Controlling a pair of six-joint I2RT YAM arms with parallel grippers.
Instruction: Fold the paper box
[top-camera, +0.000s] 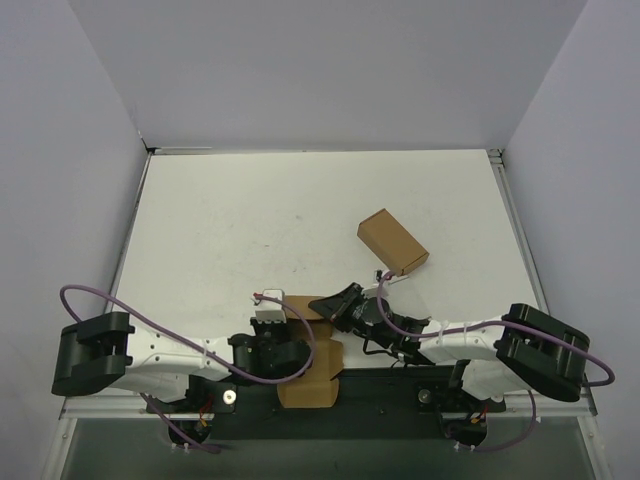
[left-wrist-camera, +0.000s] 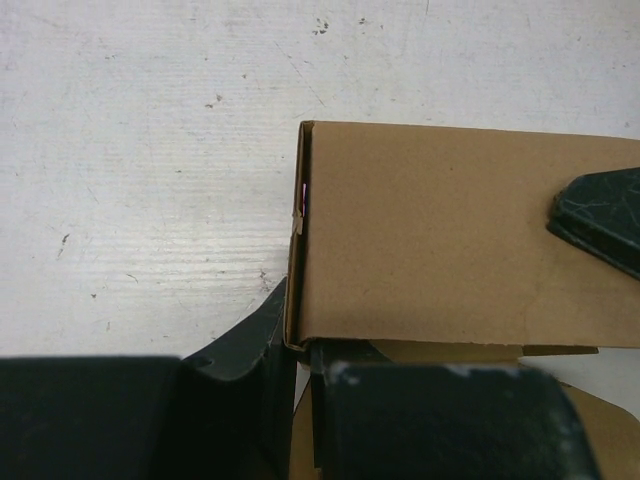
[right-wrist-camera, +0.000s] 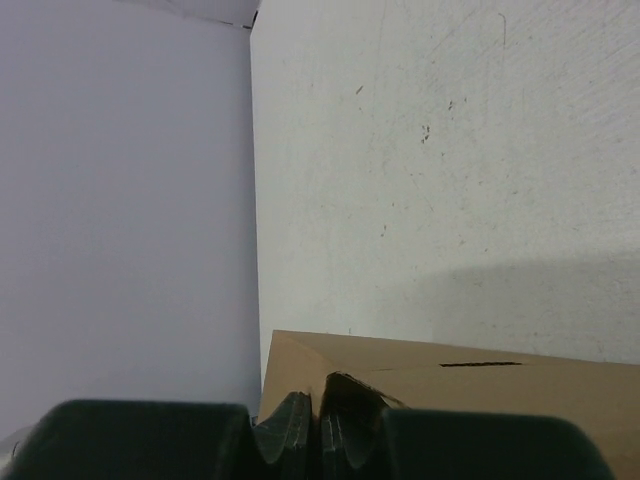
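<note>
A robot lab: a scratched white flat table (top-camera: 250, 220) with plain pale grey walls (top-camera: 330, 70) around it and two black-and-white robot arms (top-camera: 160, 355) bolted on.
</note>
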